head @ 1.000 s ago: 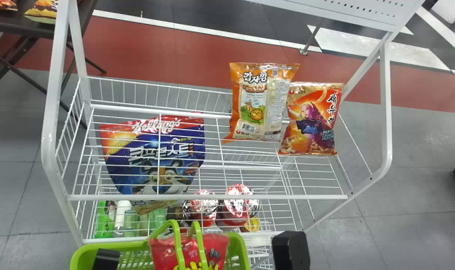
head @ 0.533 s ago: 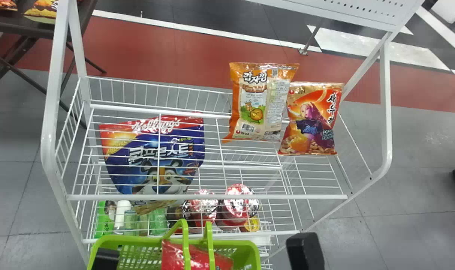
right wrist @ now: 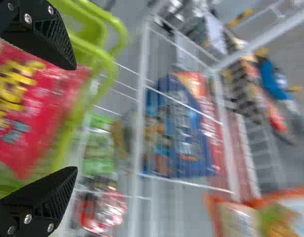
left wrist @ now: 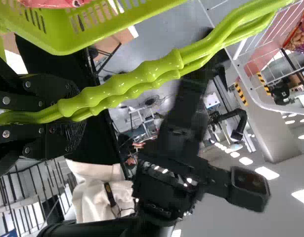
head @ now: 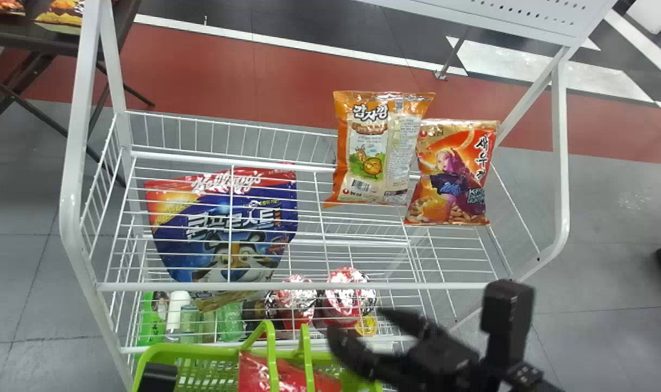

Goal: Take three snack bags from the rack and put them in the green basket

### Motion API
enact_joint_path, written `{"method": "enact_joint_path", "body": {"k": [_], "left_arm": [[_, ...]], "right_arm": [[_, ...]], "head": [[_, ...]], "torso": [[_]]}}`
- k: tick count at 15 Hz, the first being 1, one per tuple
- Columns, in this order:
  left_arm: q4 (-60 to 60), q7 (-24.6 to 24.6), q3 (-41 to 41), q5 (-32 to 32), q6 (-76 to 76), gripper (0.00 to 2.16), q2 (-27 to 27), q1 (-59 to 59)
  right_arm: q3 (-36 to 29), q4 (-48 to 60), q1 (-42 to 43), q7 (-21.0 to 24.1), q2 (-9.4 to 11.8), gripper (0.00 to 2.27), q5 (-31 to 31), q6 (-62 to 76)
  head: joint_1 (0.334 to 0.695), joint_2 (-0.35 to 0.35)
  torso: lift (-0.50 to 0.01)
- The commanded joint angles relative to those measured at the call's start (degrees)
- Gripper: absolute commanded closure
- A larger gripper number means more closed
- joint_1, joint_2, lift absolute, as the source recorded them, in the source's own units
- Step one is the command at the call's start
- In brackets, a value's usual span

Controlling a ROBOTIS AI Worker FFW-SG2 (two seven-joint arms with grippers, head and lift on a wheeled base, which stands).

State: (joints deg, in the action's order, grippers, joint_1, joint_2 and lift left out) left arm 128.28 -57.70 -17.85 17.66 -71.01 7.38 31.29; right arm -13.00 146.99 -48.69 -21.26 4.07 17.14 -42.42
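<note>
The rack (head: pixel 303 286) holds the most. At its upper back right stand the orange bag (head: pixel 371 158) and the nut bag (head: pixel 453 174), overlapping slightly; a low lunge there could snag the front bar, and a grab at one might drag or topple the other. At the rack's left, behind upper-shelf wires, is the cereal bag (head: pixel 221 218), which a careless reach could jam against the mesh. Low in the rack are bottles (head: pixel 175 310) and cups (head: pixel 349 296).

In front of the rack hangs the basket (head: pixel 200 352), with the red bag (head: pixel 257 373) inside, between the handles (left wrist: pixel 127 89). I judge one bag delivered and two wanted. Those handles arch over the opening, so the next bag could catch on them and slide off outside. The basket seems to depend on the left grip alone; a knock could swing or tip it.

The left gripper (left wrist: pixel 72 113), in front of the rack, has its jaws pinched on the handles. The right gripper (right wrist: pixel 75 118), in front of the rack's lower right, has its jaws spread, holding nothing; closing too hard on a puffed bag could make it squirt away.
</note>
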Motion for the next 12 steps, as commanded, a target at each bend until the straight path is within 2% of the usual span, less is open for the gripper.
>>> {"method": "enact_joint_path", "body": {"k": [1,5,8,12], "left_arm": [[-0.1,0.2,-0.7,-0.4,0.2,1.55,0.0,0.0],[0.0,0.4,-1.1,-0.6,0.2,1.55,0.0,0.0],[0.0,0.4,-1.2,-0.7,0.2,1.55,0.0,0.0],[0.0,0.4,-0.8,-0.4,0.0,1.55,0.2,0.0]], "right_arm": [[-0.3,-5.7,2.5,3.3,-0.3,0.09,-1.2,19.1],[-1.0,-18.1,16.2,11.2,-1.1,0.09,-8.3,24.7],[-4.1,-28.2,27.5,13.5,-1.1,0.09,-12.9,24.5],[-8.8,-38.9,38.8,13.5,-0.9,0.09,-17.3,24.0]], "head": [[0.695,-0.350],[0.695,-0.350],[0.695,-0.350],[0.695,-0.350]], "torso": [[-0.006],[-0.006],[-0.006],[-0.006]]}}
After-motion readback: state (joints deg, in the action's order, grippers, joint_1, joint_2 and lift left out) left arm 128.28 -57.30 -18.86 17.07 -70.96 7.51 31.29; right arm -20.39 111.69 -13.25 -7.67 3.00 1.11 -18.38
